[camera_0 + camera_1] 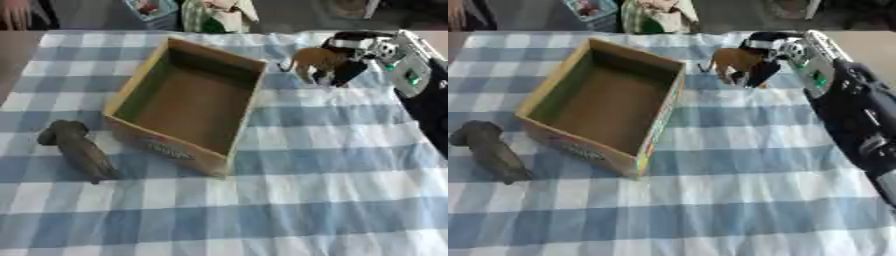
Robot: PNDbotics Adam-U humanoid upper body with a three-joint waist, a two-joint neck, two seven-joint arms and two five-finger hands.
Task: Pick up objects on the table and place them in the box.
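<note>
An open cardboard box (229,65) with nothing inside sits on the blue and white checked cloth, left of centre. A brown animal figure (312,59) stands just right of the box's far corner. My right hand (350,52) reaches in from the right edge, its dark fingers curled round the figure's front. A dark grey, elongated animal figure (77,148) lies on the cloth left of the box's near corner. My left hand shows in neither view.
Beyond the table's far edge stand colourful packets and a green and white object (214,15). The checked tablecloth (306,200) stretches wide in front of the box.
</note>
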